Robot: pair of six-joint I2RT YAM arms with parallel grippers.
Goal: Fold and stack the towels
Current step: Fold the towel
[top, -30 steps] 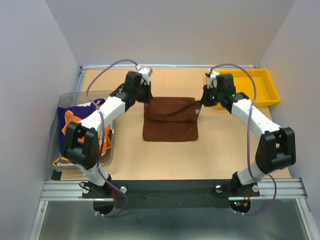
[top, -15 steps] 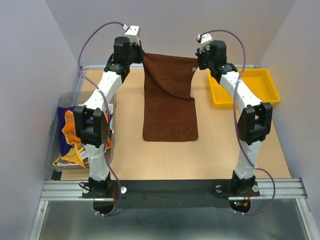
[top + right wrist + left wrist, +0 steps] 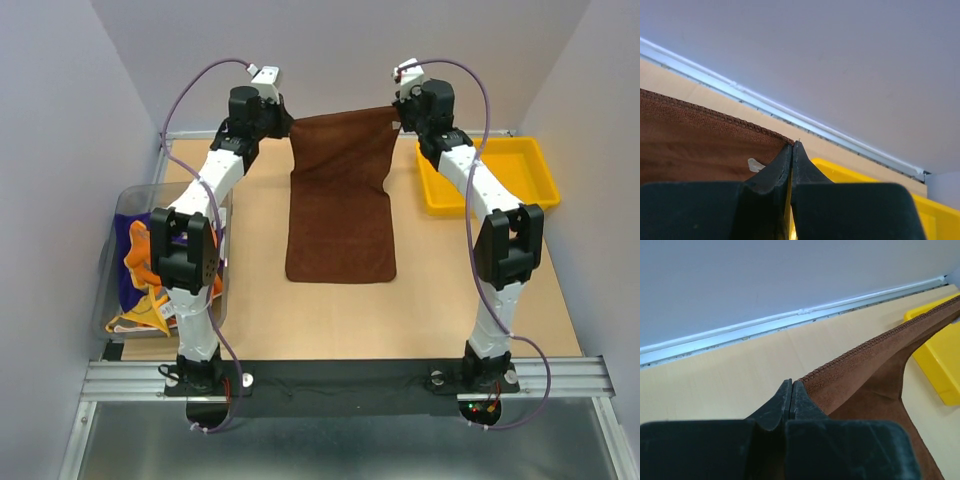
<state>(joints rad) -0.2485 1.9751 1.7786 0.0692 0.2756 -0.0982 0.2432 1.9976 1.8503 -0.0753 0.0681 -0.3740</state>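
Note:
A dark brown towel (image 3: 340, 195) hangs stretched between both arms, its top edge raised near the back wall and its lower half lying flat on the table. My left gripper (image 3: 283, 118) is shut on its top left corner (image 3: 812, 377). My right gripper (image 3: 396, 112) is shut on the top right corner (image 3: 782, 139). In the clear bin (image 3: 125, 205) at the left lie more towels: a purple one (image 3: 125, 238), an orange one (image 3: 140, 262) and an orange-and-white patterned one (image 3: 140, 318).
A yellow tray (image 3: 528, 180) sits at the back right of the table, right of the lifted towel; it shows in the left wrist view (image 3: 940, 365) and behind the right gripper's fingers (image 3: 835, 172). A metal rail (image 3: 340, 132) runs along the table's back edge.
Both arms rose from low over the table to high at the back, lifting the brown towel's far edge and unfolding it. In the last half second the top edge was pulled taut.

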